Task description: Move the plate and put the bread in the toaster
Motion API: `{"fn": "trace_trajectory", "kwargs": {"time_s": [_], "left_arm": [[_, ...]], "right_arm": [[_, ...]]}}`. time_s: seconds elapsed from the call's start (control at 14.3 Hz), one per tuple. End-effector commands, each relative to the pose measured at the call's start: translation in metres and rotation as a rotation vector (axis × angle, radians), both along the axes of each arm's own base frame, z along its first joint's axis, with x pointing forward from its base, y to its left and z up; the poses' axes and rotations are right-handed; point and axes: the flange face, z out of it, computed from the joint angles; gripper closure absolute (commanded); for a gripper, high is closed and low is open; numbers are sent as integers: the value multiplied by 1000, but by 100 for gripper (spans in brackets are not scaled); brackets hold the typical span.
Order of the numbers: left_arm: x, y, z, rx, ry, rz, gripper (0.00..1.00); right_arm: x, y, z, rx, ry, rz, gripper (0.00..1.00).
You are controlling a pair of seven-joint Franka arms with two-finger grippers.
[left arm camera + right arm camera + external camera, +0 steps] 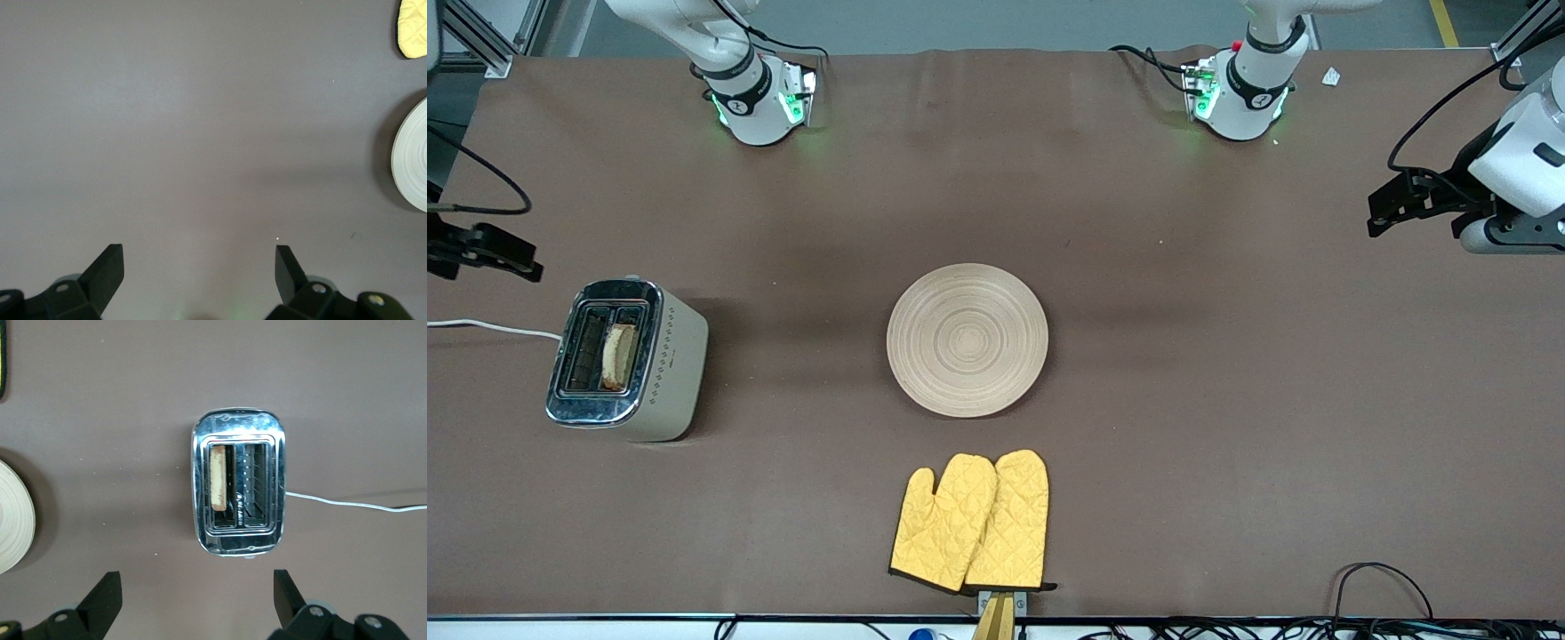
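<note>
The pale wooden plate (pixel 967 340) lies bare at the middle of the table; its edge shows in the left wrist view (pixel 413 167) and the right wrist view (pixel 13 513). The cream and chrome toaster (pixel 667 356) stands toward the right arm's end. The bread (pixel 618 356) stands in the slot on the plate's side, also seen in the right wrist view (pixel 217 480) inside the toaster (pixel 239 430). My right gripper (pixel 195 580) (pixel 511 258) is open and empty, up beside the toaster. My left gripper (pixel 199 257) is open and empty over bare table at the left arm's end (pixel 1380 209).
A pair of yellow oven mitts (pixel 971 523) lies nearer to the front camera than the plate, at the table's edge. The toaster's white cord (pixel 489 327) runs off the right arm's end of the table. Cables hang along the front edge.
</note>
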Motion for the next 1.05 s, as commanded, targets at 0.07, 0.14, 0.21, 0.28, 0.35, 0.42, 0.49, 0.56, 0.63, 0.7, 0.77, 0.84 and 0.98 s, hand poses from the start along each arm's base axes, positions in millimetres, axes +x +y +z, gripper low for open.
{"fn": "trace_trajectory", "kwargs": {"time_s": [0.07, 0.14, 0.21, 0.28, 0.35, 0.42, 0.49, 0.56, 0.63, 0.7, 0.77, 0.84, 0.98], "left_arm": [[2, 6, 12, 0, -17, -7, 0], [3, 7, 11, 0, -15, -5, 0], [3, 7, 12, 0, -18, -5, 0], [3, 6, 12, 0, -18, -5, 0], [3, 7, 13, 0, -20, -4, 0], [3, 7, 13, 0, -20, -5, 0], [2, 7, 13, 0, -18, -5, 0], [2, 7, 13, 0, -18, -5, 0], [2, 6, 13, 0, -17, -7, 0], [2, 6, 13, 0, -14, -7, 0], [2, 5, 13, 0, -14, -8, 0], [1, 3, 12, 0, -12, -11, 0], [1, 2, 12, 0, -11, -15, 0]], "right_arm": [[-14, -13, -1, 41, 1, -3, 0], [-13, -9, -1, 48, -4, 6, 0], [-12, 2, -1, 44, -4, 21, 0], [-13, 15, 0, 39, 0, 36, 0], [-12, 29, 0, 32, 1, 53, 0], [-13, 25, 0, 29, 2, 38, 0], [-13, 28, -1, 26, 4, 43, 0], [-14, 30, 0, 27, 3, 44, 0], [-18, 31, -1, 24, -2, 46, 0], [-21, 32, -1, 23, -9, 47, 0], [-23, 34, -2, 24, -15, 50, 0], [-24, 37, -3, 22, -16, 52, 0], [-24, 44, -2, 22, -15, 66, 0]]}}
